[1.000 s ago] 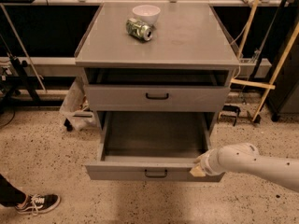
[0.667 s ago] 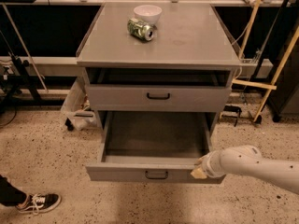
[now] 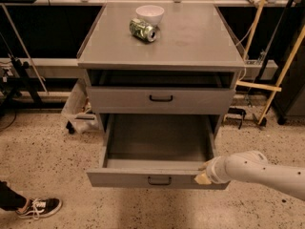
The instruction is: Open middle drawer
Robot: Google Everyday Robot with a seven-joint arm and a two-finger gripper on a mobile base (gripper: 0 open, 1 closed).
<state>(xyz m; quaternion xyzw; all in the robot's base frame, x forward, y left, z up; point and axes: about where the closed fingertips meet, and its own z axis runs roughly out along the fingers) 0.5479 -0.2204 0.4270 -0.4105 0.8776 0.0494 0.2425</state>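
The middle drawer (image 3: 157, 179) is pulled far out of the grey cabinet (image 3: 190, 42). Its empty grey inside shows, and its small black handle sits at the centre of the front. My gripper (image 3: 203, 175) is at the right end of that drawer's front, touching or very near the top edge at the corner. The white arm comes in from the lower right. The drawer above it (image 3: 161, 99) is partly open, with a black handle. The lowest drawer is hidden under the open one.
A white bowl (image 3: 149, 13) and a green can (image 3: 143, 30) lying on its side rest on the cabinet top. A person's shoe (image 3: 40, 207) is on the speckled floor at lower left. Wooden poles (image 3: 279, 80) lean at the right, and a white bin (image 3: 78, 109) stands to the left of the cabinet.
The drawer stays pulled out and the gripper stays at its front right corner. Only a slight shift shows.
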